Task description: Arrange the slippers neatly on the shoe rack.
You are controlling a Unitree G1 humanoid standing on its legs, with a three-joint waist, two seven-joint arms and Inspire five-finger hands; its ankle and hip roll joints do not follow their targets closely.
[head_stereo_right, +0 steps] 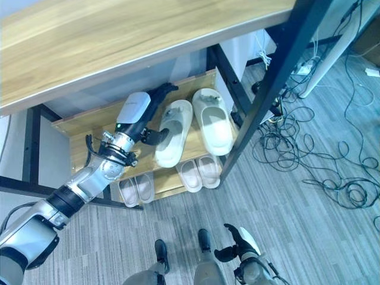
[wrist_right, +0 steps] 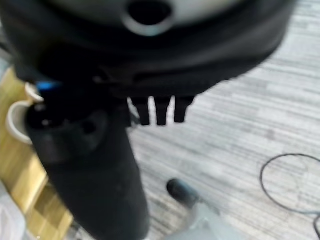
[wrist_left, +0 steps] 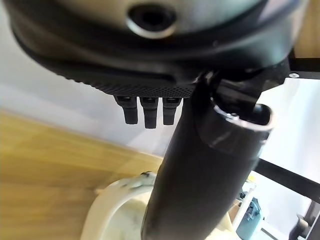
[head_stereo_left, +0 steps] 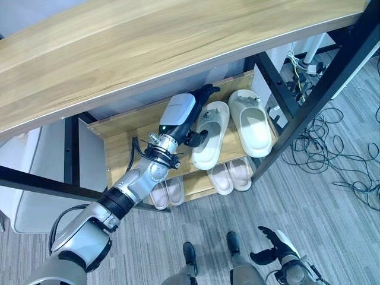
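Two cream slippers lie side by side on the rack's upper wooden shelf [head_stereo_left: 127,127]: the left one [head_stereo_left: 209,135] slightly askew, the right one [head_stereo_left: 252,122] next to the black post. My left hand [head_stereo_left: 181,113] reaches under the tabletop beside the left slipper. Its straight fingers [head_stereo_left: 206,92] lie along the slipper's far left edge, and its thumb [head_stereo_left: 197,138] rests in the slipper's opening. In the left wrist view the thumb [wrist_left: 205,185] touches the cream slipper [wrist_left: 117,210]. My right hand [head_stereo_left: 276,244] hangs low over the floor, relaxed and holding nothing.
A wide wooden tabletop [head_stereo_left: 148,47] overhangs the rack. Black frame posts [head_stereo_left: 309,107] flank the shelves. On the lower shelf lie two pairs of pale pink slippers [head_stereo_left: 231,176] [head_stereo_left: 167,193]. Tangled cables [head_stereo_left: 332,148] cover the grey floor to the right.
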